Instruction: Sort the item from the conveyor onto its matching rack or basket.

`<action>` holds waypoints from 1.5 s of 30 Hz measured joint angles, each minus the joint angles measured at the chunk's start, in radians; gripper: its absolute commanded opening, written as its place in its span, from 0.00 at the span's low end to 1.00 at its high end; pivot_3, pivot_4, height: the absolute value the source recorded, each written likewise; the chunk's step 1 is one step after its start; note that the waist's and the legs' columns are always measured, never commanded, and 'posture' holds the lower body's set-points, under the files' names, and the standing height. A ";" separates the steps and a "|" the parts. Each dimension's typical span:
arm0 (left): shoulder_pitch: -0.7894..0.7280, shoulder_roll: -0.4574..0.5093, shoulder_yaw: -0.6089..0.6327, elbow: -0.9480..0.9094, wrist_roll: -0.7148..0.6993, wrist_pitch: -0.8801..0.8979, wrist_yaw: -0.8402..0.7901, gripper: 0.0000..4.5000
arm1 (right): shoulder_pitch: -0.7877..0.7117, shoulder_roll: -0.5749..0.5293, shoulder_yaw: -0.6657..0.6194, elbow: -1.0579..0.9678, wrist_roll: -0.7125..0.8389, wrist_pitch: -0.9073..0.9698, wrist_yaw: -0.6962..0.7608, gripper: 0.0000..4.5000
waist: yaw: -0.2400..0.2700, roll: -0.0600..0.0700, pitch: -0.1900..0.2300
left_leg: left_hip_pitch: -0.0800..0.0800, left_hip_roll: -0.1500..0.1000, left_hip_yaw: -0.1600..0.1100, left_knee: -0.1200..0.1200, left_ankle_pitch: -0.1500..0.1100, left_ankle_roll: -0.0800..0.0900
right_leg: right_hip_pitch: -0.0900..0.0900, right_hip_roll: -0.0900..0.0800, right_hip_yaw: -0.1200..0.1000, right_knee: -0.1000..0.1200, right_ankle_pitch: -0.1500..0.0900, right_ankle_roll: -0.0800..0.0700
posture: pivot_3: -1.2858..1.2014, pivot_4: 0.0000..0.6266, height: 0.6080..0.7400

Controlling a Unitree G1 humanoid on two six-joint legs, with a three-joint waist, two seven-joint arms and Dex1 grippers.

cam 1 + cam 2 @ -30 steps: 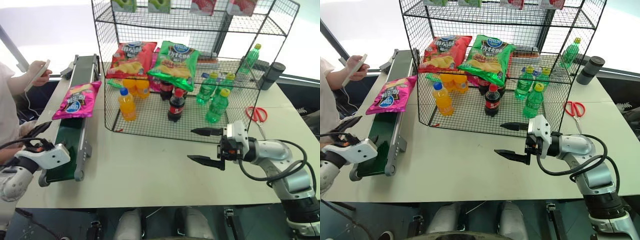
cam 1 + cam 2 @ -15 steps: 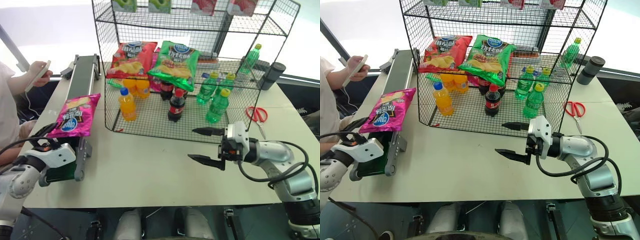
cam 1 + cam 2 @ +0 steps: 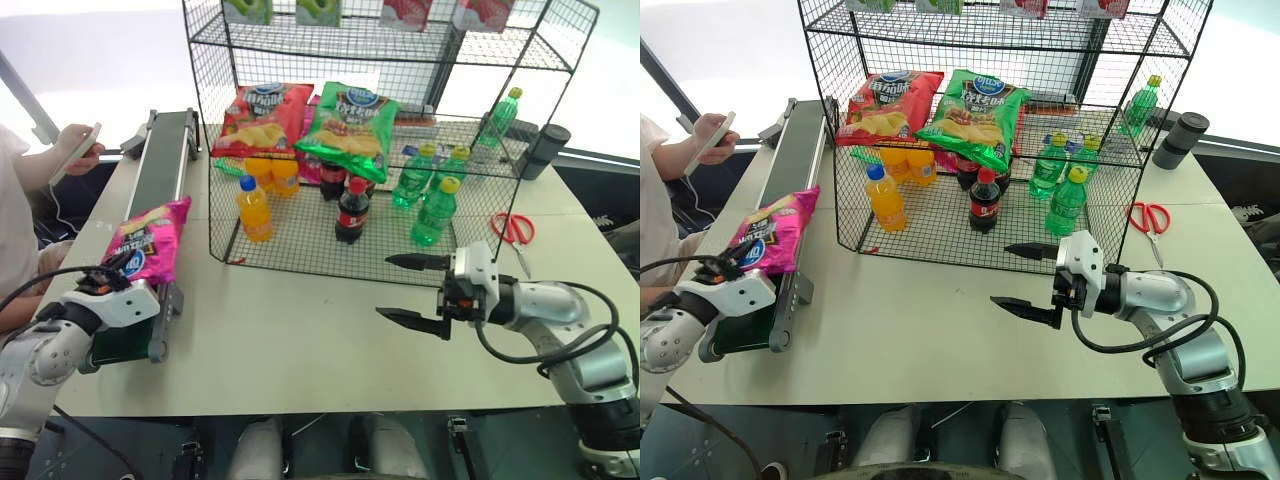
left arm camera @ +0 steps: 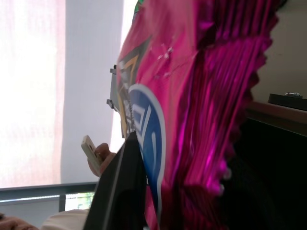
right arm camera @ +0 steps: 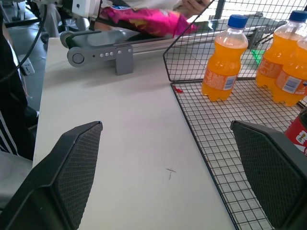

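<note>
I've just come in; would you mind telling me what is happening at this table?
The robot is sorting snacks. Its left gripper is closing on the near end of the magenta-pink chip bag, which lies on the conveyor. The right gripper hangs open over the table in front of the black wire rack. A person's hand holds a small device beside the belt's far end.

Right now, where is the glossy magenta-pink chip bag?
The glossy magenta-pink chip bag lies on the dark green conveyor belt near its front end, at the robot's left, by the left gripper and left of the black wire rack.
</note>
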 measured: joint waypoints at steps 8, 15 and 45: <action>-0.040 -0.007 -0.013 0.012 -0.080 0.012 -0.008 0.01 | 0.000 -0.001 0.000 0.000 -0.024 -0.022 -0.008 1.00 | 0.000 0.000 0.000 | 0.000 0.000 0.000 0.000 0.000 0.000 | 0.000 0.000 0.000 0.000 0.000 0.000 | 0.52 0.24 1.00; -0.058 0.008 0.132 -0.077 -0.609 0.101 -0.334 0.01 | -0.003 -0.001 0.001 0.026 -0.047 -0.051 -0.006 1.00 | -0.005 -0.001 0.000 | 0.000 0.001 0.000 0.000 0.001 -0.001 | 0.000 0.000 0.000 0.000 0.000 0.000 | 0.52 0.24 1.00; -0.233 -0.166 0.006 -0.385 -1.989 1.364 -0.681 0.01 | -0.024 -0.079 -0.113 -0.127 0.643 0.737 -0.174 1.00 | 0.001 0.000 0.000 | 0.000 -0.001 -0.003 0.001 0.002 -0.003 | 0.002 0.003 0.001 -0.001 0.001 -0.002 | 0.52 0.24 1.00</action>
